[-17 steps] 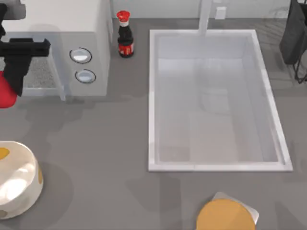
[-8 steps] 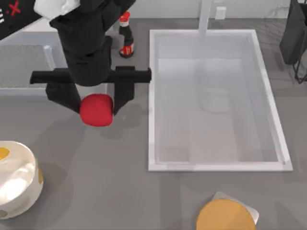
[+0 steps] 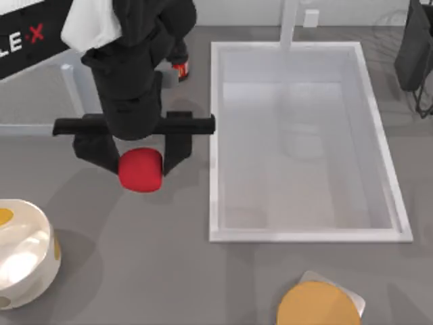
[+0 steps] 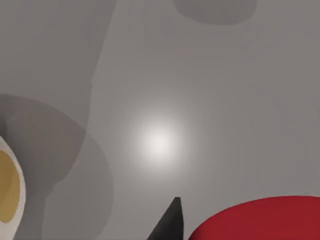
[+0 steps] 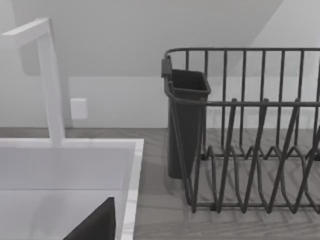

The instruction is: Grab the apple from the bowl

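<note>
Black fingers of the left gripper (image 3: 141, 162) clamp the red apple (image 3: 141, 170) from both sides, holding it above the grey counter (image 3: 169, 271), just left of the white sink (image 3: 215, 203). Well apart, the spotted cream bowl (image 3: 24, 254) sits at the table's left edge. An orange disc (image 3: 316, 306) lies near the front edge.

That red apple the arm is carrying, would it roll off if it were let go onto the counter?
Probably: the apple looks round and smooth, so it would likely roll. Its glossy skin may be slippery, though the left gripper holds it from both sides. It seems rigid, undented.
</note>
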Controlling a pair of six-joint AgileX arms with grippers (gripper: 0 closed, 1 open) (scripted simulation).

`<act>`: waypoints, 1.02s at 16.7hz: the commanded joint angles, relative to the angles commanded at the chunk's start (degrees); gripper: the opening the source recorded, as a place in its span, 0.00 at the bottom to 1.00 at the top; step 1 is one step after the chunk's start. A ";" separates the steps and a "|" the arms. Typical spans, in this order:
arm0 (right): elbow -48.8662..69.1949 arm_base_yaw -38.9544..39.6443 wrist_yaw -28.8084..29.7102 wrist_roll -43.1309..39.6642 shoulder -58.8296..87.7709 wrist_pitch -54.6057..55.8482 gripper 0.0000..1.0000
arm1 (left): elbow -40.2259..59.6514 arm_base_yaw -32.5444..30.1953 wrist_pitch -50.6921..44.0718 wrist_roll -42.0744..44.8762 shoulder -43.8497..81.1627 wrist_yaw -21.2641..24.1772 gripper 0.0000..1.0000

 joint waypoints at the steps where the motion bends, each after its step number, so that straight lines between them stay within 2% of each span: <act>1: 0.00 0.00 0.00 0.00 0.00 0.00 1.00 | -2.33 0.00 3.10 0.01 0.41 0.00 0.00; 6: 0.00 0.00 0.00 0.00 0.00 0.00 1.00 | -13.34 -0.01 16.28 0.06 2.44 -0.03 0.00; 11: 0.00 0.00 0.00 0.00 0.00 0.00 1.00 | -14.55 -0.03 17.54 0.05 2.80 -0.03 0.00; 17: 0.00 0.00 0.00 0.00 0.00 0.00 1.00 | -14.55 -0.03 17.54 0.05 2.80 -0.03 0.45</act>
